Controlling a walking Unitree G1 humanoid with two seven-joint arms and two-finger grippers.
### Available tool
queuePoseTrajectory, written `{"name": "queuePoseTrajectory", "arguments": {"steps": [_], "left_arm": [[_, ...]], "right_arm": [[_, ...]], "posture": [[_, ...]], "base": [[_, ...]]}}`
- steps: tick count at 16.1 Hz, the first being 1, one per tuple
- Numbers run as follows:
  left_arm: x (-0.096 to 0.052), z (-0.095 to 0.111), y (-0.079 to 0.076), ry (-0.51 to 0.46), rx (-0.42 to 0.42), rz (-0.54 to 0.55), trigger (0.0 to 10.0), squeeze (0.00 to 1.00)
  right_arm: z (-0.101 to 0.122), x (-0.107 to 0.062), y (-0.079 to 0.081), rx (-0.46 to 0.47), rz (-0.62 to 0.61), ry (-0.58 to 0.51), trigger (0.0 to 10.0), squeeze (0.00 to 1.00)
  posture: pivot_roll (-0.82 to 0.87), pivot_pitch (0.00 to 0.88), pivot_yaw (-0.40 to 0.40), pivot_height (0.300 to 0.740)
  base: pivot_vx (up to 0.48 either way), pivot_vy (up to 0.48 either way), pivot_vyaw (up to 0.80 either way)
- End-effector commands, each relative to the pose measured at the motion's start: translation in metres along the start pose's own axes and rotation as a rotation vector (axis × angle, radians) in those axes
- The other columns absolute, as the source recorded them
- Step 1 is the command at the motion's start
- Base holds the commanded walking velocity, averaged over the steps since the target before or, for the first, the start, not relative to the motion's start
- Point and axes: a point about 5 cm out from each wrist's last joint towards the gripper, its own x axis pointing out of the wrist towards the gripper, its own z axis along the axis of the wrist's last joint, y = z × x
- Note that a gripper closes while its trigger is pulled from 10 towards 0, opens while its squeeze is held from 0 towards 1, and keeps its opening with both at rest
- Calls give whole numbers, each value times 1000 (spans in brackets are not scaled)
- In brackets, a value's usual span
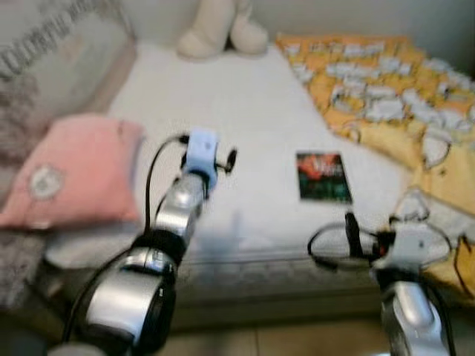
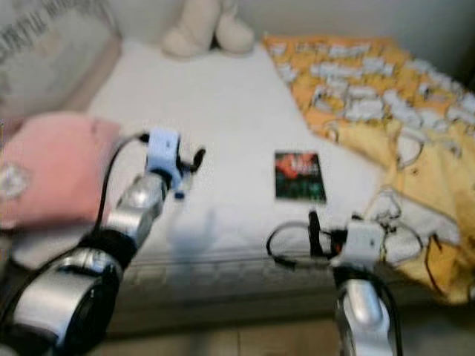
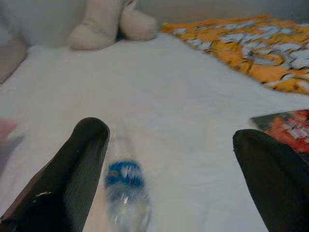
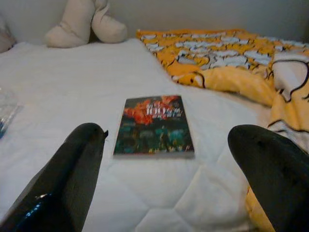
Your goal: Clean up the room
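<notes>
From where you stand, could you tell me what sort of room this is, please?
Most likely a bedroom. A bed with a white quilted cover stands ahead, with a pink pillow, a yellow blanket and a soft toy on it.

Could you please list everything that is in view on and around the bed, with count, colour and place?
Book: one, dark cover with red and green, flat on the white mattress, ahead of the right gripper.
Water bottle: one, clear with a blue label, lying on the mattress ahead of the left gripper.
Pillow: one, pink, at the bed's left side.
Blanket: one, orange-yellow with white figures, bunched over the bed's right side.
Plush toy: one, cream, at the far end of the bed.
Mattress: one, white, quilted.
Left gripper: black fingers, open, over the mattress.
Right gripper: black fingers, open, at the near edge of the bed.
</notes>
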Motion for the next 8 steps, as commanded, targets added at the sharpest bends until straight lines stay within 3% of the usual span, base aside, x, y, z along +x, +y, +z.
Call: {"name": "queuePoseTrajectory", "arguments": {"steps": [1,4,8], "left_arm": [[3,3,2,7,-3,27,10000,0],[10,18,9,-5,-12,86,10000,0],[14,32,5,-49,-29,76,10000,0]], "right_arm": [[8,-1,-3,1,-3,-17,10000,0],[9,-9,-1,-39,72,12,10000,0],[14,0,3,-42,95,1,10000,0]], "posture": [[-235,0,10,740],[-247,2,-31,740],[-239,0,-38,740]], "base": [[0,0,0],[392,0,0],[480,0,0]]}}
